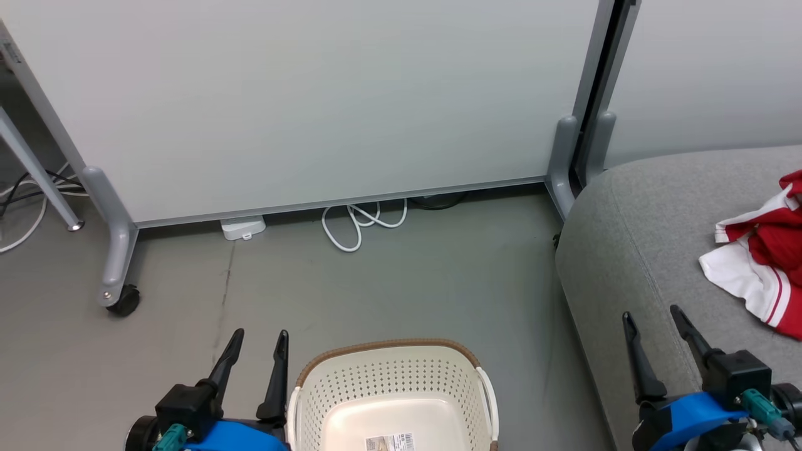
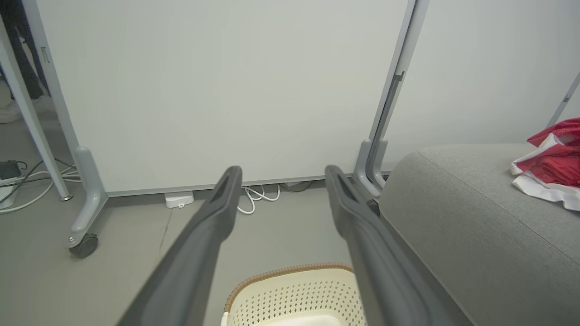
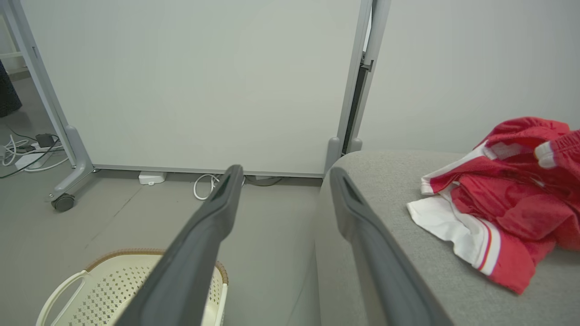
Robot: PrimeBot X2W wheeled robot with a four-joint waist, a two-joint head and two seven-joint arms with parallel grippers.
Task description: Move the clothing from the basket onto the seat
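Jaws both spread, empty. Clothing on seat: likely soft, light, limp; pinch a bunched fold. Basket looks bare.

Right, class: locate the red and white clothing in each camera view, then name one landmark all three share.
Head view: clothing at the right edge, on the grey seat.
Left wrist view: clothing at the right edge, mid-height.
Right wrist view: clothing right of centre.
Shared landmark: the looped white cable under the partition.
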